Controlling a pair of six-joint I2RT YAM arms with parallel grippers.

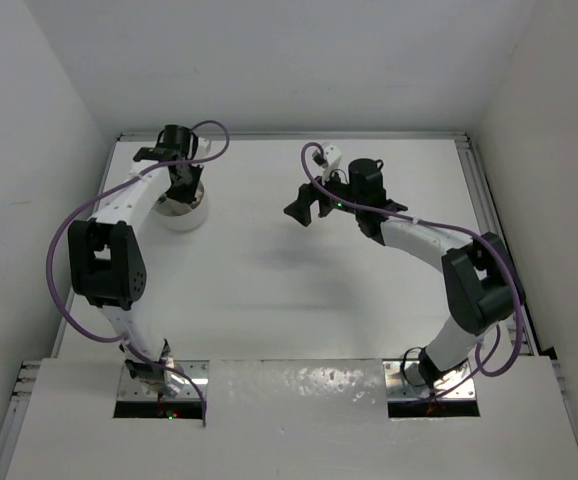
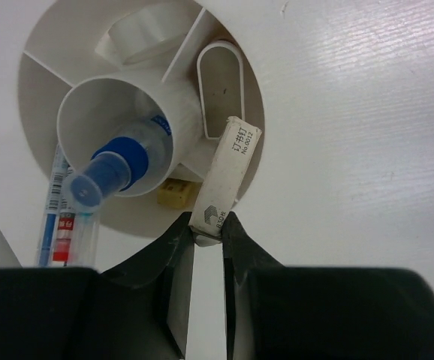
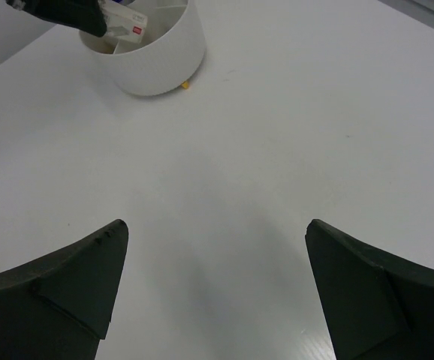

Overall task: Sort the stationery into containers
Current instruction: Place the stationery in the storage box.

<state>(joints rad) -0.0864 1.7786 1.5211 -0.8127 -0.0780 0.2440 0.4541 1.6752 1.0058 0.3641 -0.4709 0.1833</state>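
Two fingers of the left claw (image 2: 208,234) pinch one end of a small white box (image 2: 228,169), slanting over an outer pocket of the bowl (image 3: 157,52). It should lower straight and let go only once the box sits inside. The right claw (image 3: 215,225) hangs spread, well apart from the bowl.
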